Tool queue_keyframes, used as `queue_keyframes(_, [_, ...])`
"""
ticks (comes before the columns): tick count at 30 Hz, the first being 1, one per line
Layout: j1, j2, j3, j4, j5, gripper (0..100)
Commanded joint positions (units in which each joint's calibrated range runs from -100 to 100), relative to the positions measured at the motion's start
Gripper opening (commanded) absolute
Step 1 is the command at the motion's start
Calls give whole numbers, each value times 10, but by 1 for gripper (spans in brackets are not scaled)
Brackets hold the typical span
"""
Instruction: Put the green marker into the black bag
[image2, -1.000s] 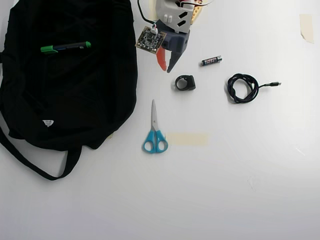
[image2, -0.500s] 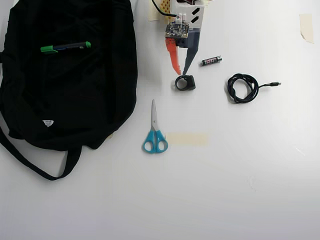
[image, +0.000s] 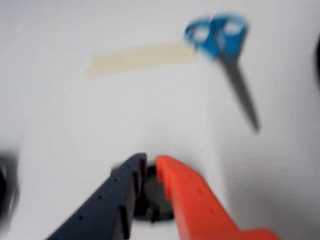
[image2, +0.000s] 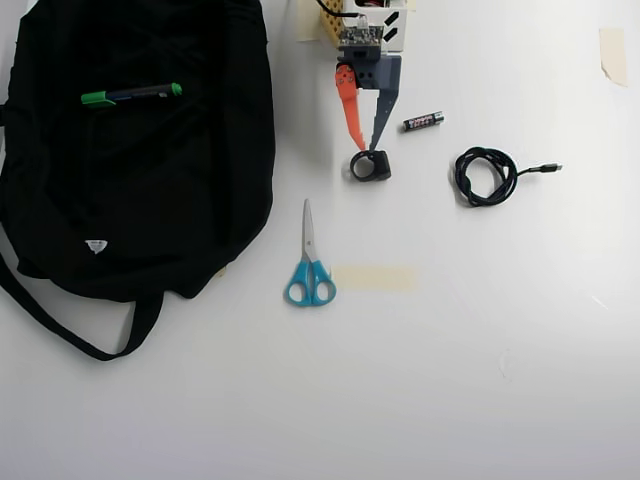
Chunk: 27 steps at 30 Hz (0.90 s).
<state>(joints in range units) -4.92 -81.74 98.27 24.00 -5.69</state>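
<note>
The green marker (image2: 130, 96), black barrel with a green cap, lies on the upper part of the black bag (image2: 150, 190) at the left of the overhead view. It is out of the wrist view. My gripper (image2: 366, 148) hangs at top centre, well right of the bag, with its orange and dark fingers close together and nothing between them. In the blurred wrist view the gripper (image: 150, 161) points at the white table. A small black round object (image2: 370, 166) lies just under its tips, and part of it shows in the wrist view (image: 152, 200).
Blue-handled scissors (image2: 310, 275) and a strip of beige tape (image2: 375, 277) lie mid-table; both show in the wrist view, the scissors (image: 225, 50) and the tape (image: 140, 57). A small battery (image2: 423, 121) and a coiled black cable (image2: 485, 175) lie right of the gripper.
</note>
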Motion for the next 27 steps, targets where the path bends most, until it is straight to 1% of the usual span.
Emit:
queue_keyframes(1, [7, -12, 15, 33, 1, 2])
queue_keyframes(7, [9, -36, 15, 114, 1, 2])
queue_keyframes(13, [8, -143, 13, 277, -2, 2])
queue_keyframes(20, [9, -155, 12, 417, 1, 2])
queue_keyframes(22, [9, -173, 12, 471, 1, 2])
queue_keyframes(23, [10, -178, 11, 485, 0, 2])
queue_keyframes(27, [10, -181, 11, 485, 1, 2])
